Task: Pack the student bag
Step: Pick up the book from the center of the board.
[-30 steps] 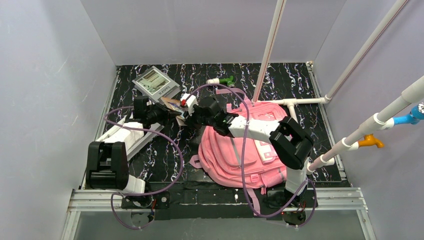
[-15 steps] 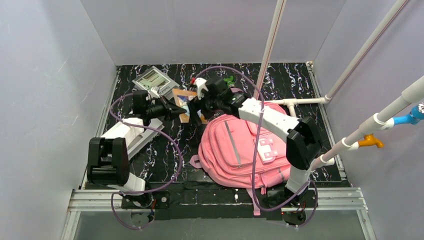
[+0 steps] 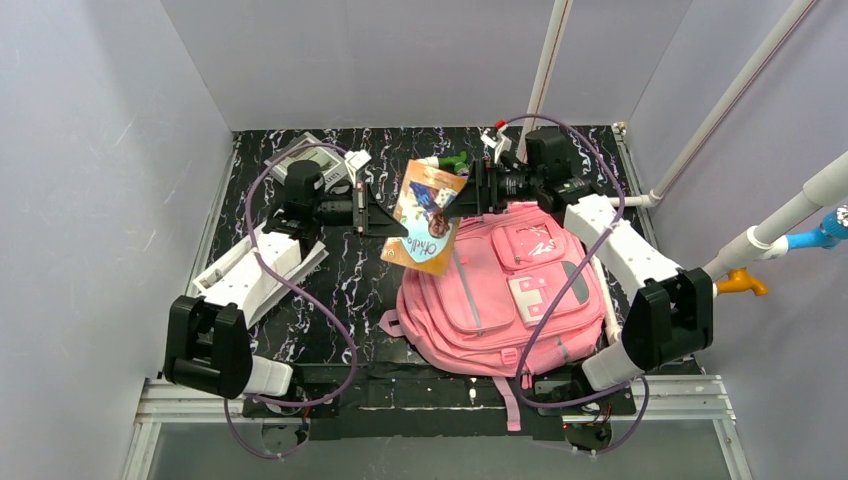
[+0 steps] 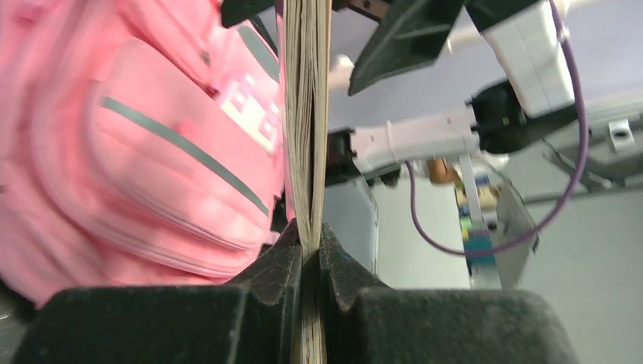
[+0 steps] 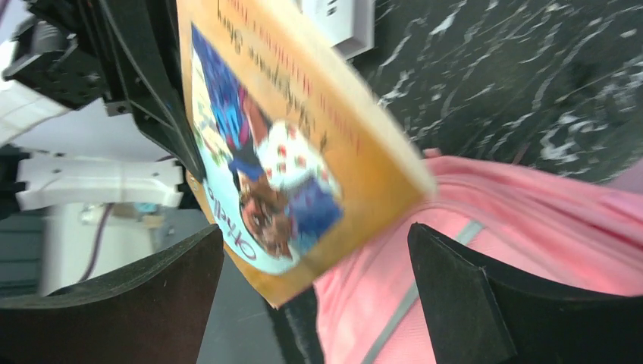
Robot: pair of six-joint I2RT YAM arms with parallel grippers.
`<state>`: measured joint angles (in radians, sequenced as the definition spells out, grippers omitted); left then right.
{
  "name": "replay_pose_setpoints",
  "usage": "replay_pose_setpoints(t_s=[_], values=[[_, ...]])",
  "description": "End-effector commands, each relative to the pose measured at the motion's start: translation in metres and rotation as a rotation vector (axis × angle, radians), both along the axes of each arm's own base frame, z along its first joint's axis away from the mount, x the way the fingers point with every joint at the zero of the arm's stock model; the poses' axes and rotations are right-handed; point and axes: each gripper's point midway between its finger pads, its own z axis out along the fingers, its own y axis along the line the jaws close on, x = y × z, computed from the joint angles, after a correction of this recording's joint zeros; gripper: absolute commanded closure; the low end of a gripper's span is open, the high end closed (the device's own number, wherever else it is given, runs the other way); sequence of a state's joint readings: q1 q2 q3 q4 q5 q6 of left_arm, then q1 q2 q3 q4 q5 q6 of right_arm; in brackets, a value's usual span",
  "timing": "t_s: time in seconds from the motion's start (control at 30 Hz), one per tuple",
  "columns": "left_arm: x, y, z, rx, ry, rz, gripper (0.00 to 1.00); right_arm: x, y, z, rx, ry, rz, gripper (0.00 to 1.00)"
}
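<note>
Paperback (image 3: 428, 215) with an orange cover and a cartoon picture hangs in the air at the middle of the overhead frame. It is tilted above the black marbled tabletop (image 3: 350, 290), just beside the upper left corner of the student bag (image 3: 500, 290). The left tool (image 3: 398, 224) reaches in from the left and is clamped on the paperback's left edge. Its wrist view shows two black fingers (image 4: 280, 265) pinched tight on the page block, seen edge-on, with the pink bag blurred on the left of that frame. The right tool (image 3: 468, 198) comes in from the upper right, at the paperback's opposite edge. Its jaws stand wide: in its wrist view the fingers sit at the lower left and lower right, and the cover lies between them with no grip visible. The student bag lies flat, front pockets and grey stripe up, filling the centre-right of the overhead frame, its lower edge near the arm bases. A grey book with a cover picture lies at the upper left, partly behind the left arm.
</note>
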<state>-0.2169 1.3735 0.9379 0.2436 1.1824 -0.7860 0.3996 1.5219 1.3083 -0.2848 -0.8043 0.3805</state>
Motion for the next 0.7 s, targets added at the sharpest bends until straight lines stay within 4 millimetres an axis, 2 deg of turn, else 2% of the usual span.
replay_pose_setpoints(t_s=[0.0, 0.2, 0.33, 0.43, 0.5, 0.57, 0.6, 0.63, 0.67], values=[[-0.038, -0.011, 0.03, -0.06, -0.122, -0.209, 1.0, -0.038, 0.005, 0.043, 0.155, -0.001, 0.099, 0.02], [-0.066, -0.025, 0.033, -0.087, -0.128, -0.355, 1.0, -0.063, -0.014, 0.067, 0.267, -0.052, 0.129, 0.16], [-0.071, -0.027, 0.03, -0.094, -0.109, -0.394, 1.0, -0.084, -0.021, 0.07, 0.302, -0.081, 0.2, 0.33], [-0.073, -0.027, 0.027, -0.091, -0.097, -0.394, 1.0, -0.093, -0.025, 0.069, 0.309, -0.106, 0.188, 0.55], [-0.072, -0.027, 0.026, -0.088, -0.088, -0.386, 1.0, -0.094, -0.027, 0.066, 0.315, -0.108, 0.16, 0.8], [-0.069, -0.029, 0.027, -0.084, -0.082, -0.372, 1.0, -0.095, -0.028, 0.065, 0.319, -0.102, 0.15, 0.97], [-0.067, -0.029, 0.029, -0.082, -0.077, -0.36, 0.96, -0.095, -0.028, 0.066, 0.322, -0.097, 0.142, 0.99], [-0.062, -0.031, 0.031, -0.077, -0.067, -0.338, 0.85, -0.092, -0.028, 0.067, 0.323, -0.089, 0.119, 0.99], [-0.056, -0.032, 0.032, -0.067, -0.05, -0.299, 0.66, -0.088, -0.028, 0.067, 0.323, -0.077, 0.082, 0.99]])
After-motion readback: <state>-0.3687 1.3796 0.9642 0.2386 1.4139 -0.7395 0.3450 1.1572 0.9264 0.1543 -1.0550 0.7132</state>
